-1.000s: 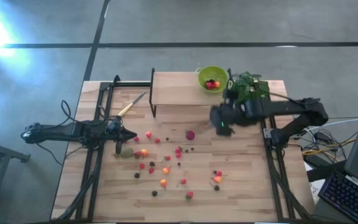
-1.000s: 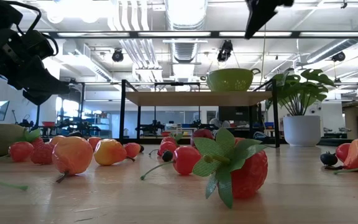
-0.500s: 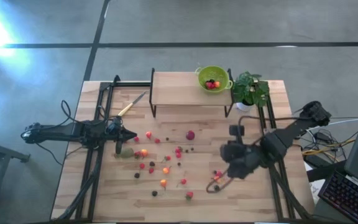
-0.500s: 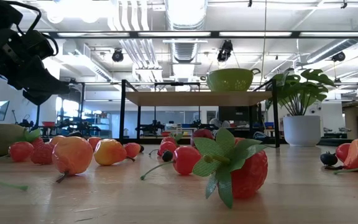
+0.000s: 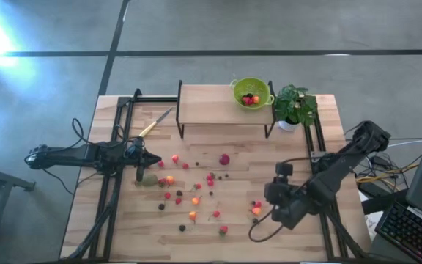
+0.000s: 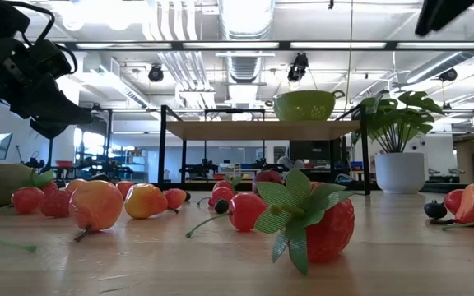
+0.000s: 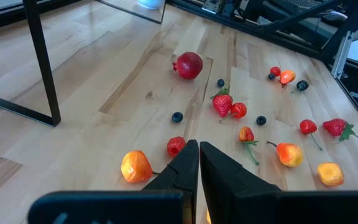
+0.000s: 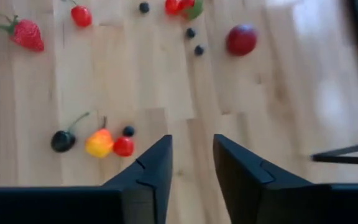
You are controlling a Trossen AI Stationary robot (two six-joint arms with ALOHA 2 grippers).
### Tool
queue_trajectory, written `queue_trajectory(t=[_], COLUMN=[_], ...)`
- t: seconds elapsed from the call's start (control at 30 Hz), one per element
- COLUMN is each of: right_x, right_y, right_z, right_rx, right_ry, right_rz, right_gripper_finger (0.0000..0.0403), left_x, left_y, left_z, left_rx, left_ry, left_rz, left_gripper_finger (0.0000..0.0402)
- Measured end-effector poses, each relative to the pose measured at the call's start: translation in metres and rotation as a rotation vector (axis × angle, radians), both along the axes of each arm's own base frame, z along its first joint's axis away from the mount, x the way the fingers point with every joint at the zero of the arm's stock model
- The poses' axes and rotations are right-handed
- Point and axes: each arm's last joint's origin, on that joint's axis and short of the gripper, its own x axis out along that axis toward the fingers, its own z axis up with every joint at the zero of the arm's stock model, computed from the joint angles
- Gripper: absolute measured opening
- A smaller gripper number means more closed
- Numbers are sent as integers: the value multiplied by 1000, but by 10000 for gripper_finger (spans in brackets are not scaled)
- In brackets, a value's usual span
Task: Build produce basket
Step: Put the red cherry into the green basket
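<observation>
The right tool (image 8: 191,162) hangs empty with a narrow gap between its fingers, above the tabletop (image 5: 233,227). Just ahead of it lie a small cluster: a dark cherry (image 8: 63,140), an orange fruit (image 8: 99,144) and a red berry (image 8: 123,146). The green basket (image 5: 250,92) sits far beyond it on the raised shelf (image 5: 207,105), a few fruits already inside. Packed so tightly, the cluster could scatter or roll if the fingers come down off-centre. The left tool (image 7: 199,163), closed and empty, waits near the kiwi (image 5: 149,179). The pale wood looks smooth; the room behind is an open workshop.

Produce basket (image 5: 250,92) on shelf (image 5: 211,104); produce (image 5: 196,188) scattered below.
</observation>
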Motion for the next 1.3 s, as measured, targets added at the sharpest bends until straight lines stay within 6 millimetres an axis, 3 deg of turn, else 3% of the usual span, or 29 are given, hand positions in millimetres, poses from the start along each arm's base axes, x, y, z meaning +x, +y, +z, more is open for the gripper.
queue_trajectory(t=[0.33,0.53,1.3], right_x=[-6,-13,-27], right_y=[1,-3,-15], right_z=[-63,-86,-154], right_rx=[153,198,382], right_ry=[94,129,-64], right_rz=[32,-19,-26], right_gripper_finger=[174,189,136], left_x=[0,0,0], left_y=[0,0,0], left_z=[0,0,0], left_rx=[0,0,0], left_ry=[0,0,0], left_rz=[0,0,0], left_gripper_finger=[21,21,21])
